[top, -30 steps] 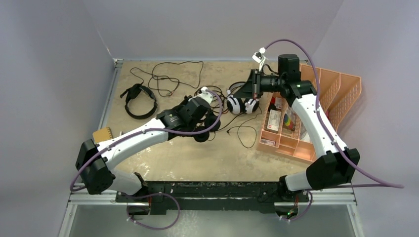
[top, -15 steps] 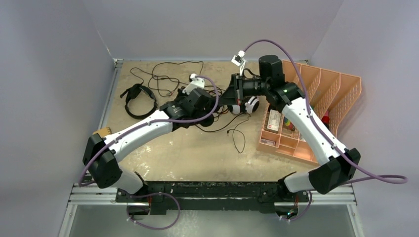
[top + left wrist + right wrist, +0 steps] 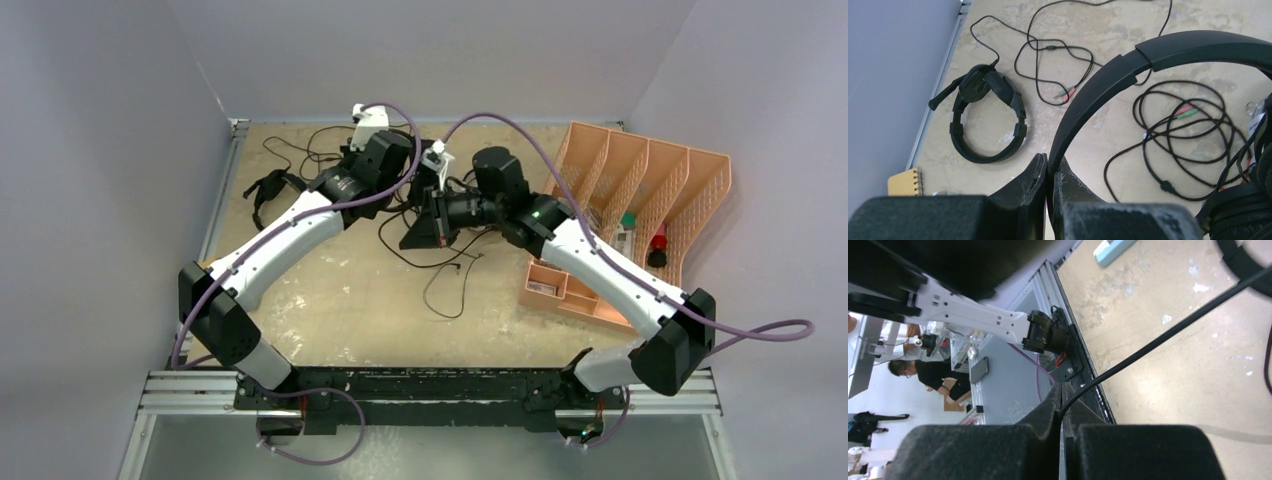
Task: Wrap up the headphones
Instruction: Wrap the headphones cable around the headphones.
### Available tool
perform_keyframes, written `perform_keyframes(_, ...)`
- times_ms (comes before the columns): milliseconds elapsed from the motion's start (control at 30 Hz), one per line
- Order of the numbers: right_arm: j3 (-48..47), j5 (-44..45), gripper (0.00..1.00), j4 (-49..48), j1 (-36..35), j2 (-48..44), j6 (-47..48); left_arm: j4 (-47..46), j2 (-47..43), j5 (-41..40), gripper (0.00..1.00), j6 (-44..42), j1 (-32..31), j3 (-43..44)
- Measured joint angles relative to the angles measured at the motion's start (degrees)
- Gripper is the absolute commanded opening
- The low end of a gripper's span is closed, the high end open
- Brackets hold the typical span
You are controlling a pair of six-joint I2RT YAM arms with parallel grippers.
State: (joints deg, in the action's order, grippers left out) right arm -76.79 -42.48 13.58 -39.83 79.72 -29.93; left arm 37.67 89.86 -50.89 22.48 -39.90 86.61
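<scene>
My left gripper [image 3: 1049, 162] is shut on the headband of the larger black headphones [image 3: 1108, 85] and holds it above the table; one ear cup [image 3: 1238, 210] shows at the lower right. In the top view this gripper [image 3: 412, 180] is at the back middle. My right gripper [image 3: 1064, 387] is shut on a thin black cable [image 3: 1168, 332], close beside the left one [image 3: 410, 240]. The cable trails in a loop on the table [image 3: 445, 290]. The small black headphones [image 3: 985, 120] lie at the back left [image 3: 268, 188]. The white-and-black pair is hidden behind the arms.
Loose cable coils with pink and green plugs [image 3: 1188, 130] lie under the held headband, another tangle [image 3: 1058, 70] further back. An orange organizer tray [image 3: 560, 290] and orange file rack [image 3: 690, 190] stand at the right. A tan block [image 3: 903, 181] lies near the left wall.
The left gripper moved toward the back, the right one left and toward the front. The left one carried the black headphones with it; the right one drew the cable leftward, away from the orange tray.
</scene>
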Motion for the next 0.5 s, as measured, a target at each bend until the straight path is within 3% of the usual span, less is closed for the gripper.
perform_keyframes(300,7.3,7.6,0.00,-4.4,-5.0,0.1,-1.0,1.0,1.2,3.9,0.00,2.4,2.6,7.8)
perform_keyframes(500,12.9,13.0,0.00,-7.9,-5.4,-0.8,-0.4,1.0,0.6,10.7,0.00,4.2,6.3,9.7)
